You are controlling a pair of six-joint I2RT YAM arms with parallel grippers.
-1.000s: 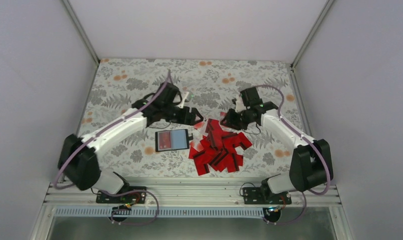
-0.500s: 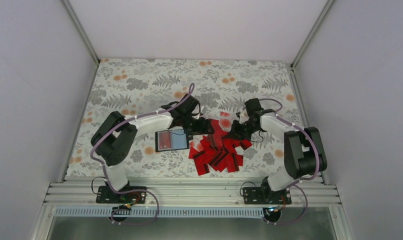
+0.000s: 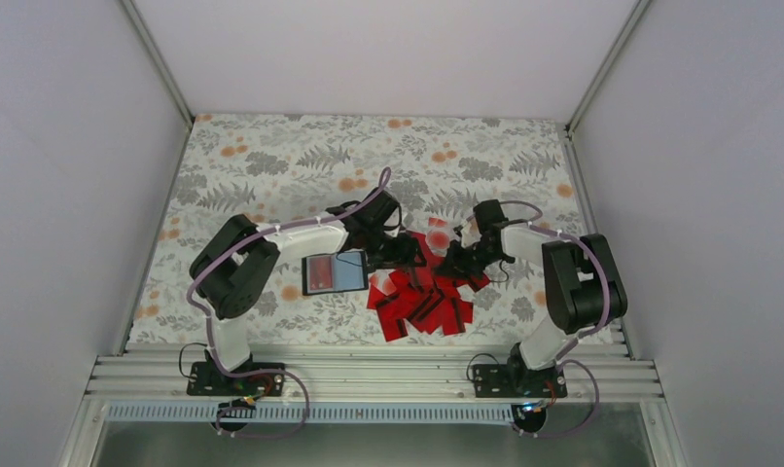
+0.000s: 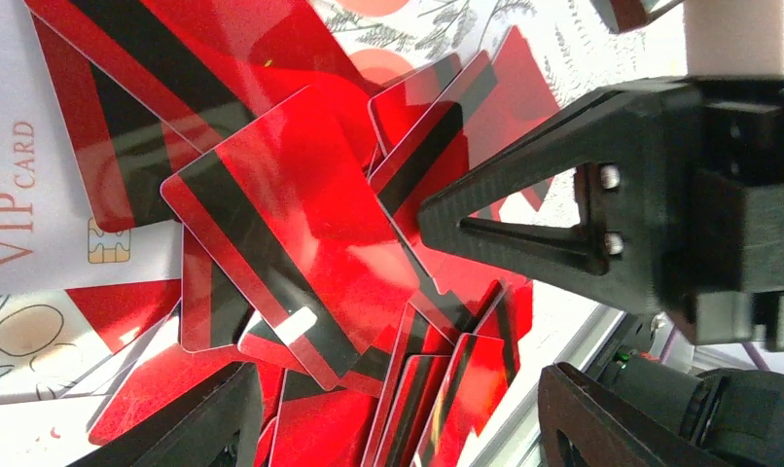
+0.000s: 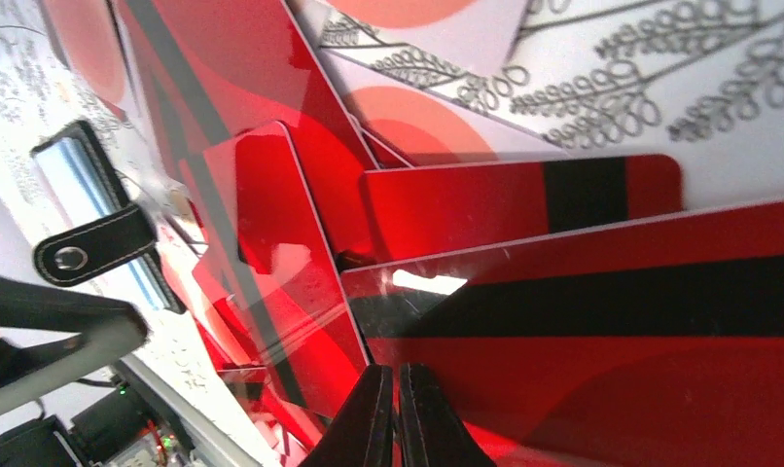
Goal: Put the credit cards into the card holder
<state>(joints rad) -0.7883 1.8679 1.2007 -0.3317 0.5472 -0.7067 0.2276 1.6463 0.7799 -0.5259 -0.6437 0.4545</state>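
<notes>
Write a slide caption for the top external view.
Left tool and right tool over the red credit cards, beside the open card holder.

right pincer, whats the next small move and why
Probably raise the right pincer slightly: its tips look shut at the edge of a red card lying on the pile, and the open wallet waits to the side.
</notes>
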